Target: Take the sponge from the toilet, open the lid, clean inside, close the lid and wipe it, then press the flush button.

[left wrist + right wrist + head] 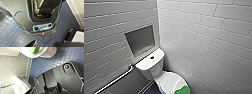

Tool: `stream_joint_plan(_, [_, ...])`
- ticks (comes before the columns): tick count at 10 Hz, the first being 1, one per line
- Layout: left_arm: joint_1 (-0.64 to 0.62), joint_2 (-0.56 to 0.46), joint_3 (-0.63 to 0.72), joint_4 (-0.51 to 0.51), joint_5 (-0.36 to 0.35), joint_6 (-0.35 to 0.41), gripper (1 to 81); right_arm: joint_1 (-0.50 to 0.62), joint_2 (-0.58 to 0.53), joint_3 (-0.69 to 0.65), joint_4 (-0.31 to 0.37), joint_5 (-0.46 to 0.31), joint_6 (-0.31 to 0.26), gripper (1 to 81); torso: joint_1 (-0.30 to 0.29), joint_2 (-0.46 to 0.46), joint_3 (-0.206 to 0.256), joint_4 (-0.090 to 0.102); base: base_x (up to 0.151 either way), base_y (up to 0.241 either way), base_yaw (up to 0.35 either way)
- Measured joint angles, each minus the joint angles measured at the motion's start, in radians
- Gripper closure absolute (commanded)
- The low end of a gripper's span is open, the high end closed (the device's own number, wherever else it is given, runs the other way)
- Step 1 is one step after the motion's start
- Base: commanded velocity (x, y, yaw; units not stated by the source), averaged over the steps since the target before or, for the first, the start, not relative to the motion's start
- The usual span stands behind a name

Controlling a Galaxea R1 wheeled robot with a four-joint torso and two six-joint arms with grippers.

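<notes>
Low over blue floor [12, 36], left end effector [45, 45] and right end effector [41, 92], both open.

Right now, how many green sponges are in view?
1. The small bright green soft sponge lies at the front of the lid of the glossy white ceramic toilet; others may be hidden outside the picture.

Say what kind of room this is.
A bathroom, most likely a small toilet cubicle: a white toilet sits in the corner, with tiled walls and a grab bar beside it.
</notes>
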Motion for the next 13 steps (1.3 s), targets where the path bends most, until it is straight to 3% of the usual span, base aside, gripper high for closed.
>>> stream_joint_plan(7, [0.011,0.023,-0.007,-0.001,0.01,0.0,1.0,0.162,0.126,-0.08,0.0,-0.147,0.084,1.0,0.162,-0.259,-0.004,0.0,0.0,0.0,0.0])
stream_joint_plan(9, [0.014,0.032,-0.033,-0.001,0.011,0.0,1.0,0.187,0.159,-0.1,0.0,-0.148,0.096,1.0,0.202,-0.324,-0.047,0.0,0.0,0.0,0.0])
stream_joint_plan(13, [0.012,0.041,-0.058,-0.002,0.01,-0.001,1.0,0.238,0.204,-0.135,0.0,-0.169,0.131,1.0,0.295,-0.471,-0.184,0.0,0.0,0.0,0.0])
